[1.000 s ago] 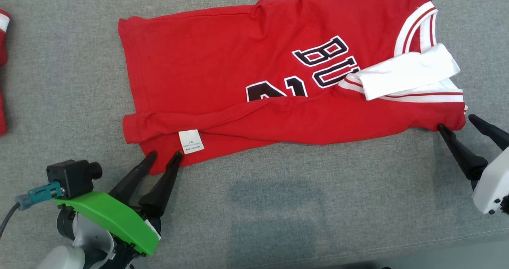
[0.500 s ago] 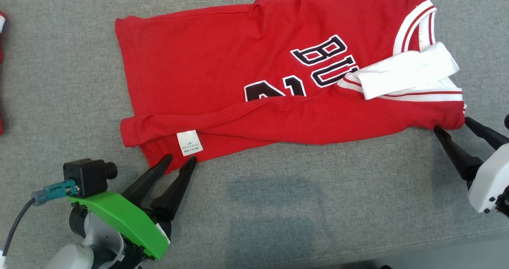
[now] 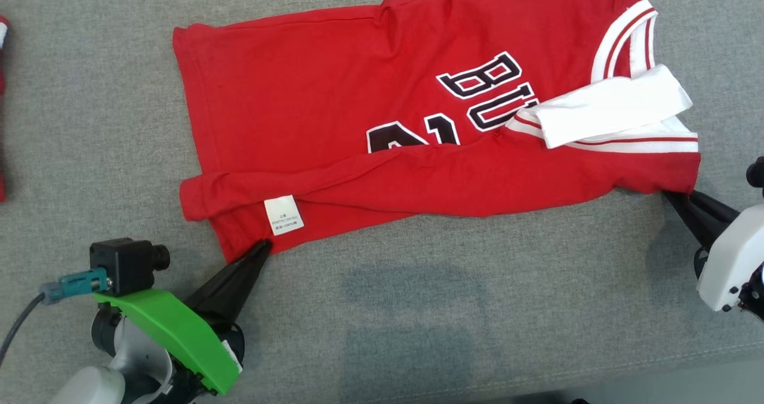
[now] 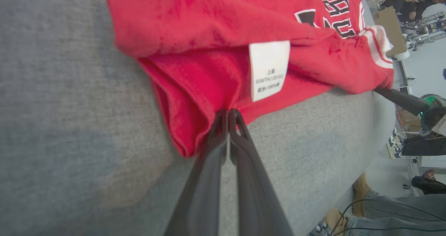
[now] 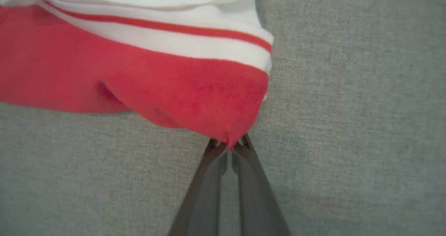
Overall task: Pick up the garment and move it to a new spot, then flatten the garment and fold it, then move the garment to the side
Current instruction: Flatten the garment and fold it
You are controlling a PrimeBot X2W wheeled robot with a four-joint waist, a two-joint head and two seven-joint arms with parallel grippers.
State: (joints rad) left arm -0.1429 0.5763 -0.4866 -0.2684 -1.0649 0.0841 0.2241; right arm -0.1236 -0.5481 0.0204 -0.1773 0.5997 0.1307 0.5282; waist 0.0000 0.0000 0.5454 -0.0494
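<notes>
The garment is a red jersey with black-and-white lettering and white trim, spread on the grey table with its near edge folded over. A white care label shows near its lower left corner. My left gripper is shut on the garment at that corner hem; in the left wrist view the left gripper pinches the red fabric just below the label. My right gripper is shut on the lower right corner. In the right wrist view the right gripper pinches the tip of the garment.
More red cloth lies at the table's left edge. The table's front edge runs along the bottom right of the head view. In the left wrist view a person's legs and shoes stand beyond the table, among robot parts and boxes.
Both grippers were open at the garment's corners and have shut on the fabric. The left gripper also moved a little to the right along the hem.
</notes>
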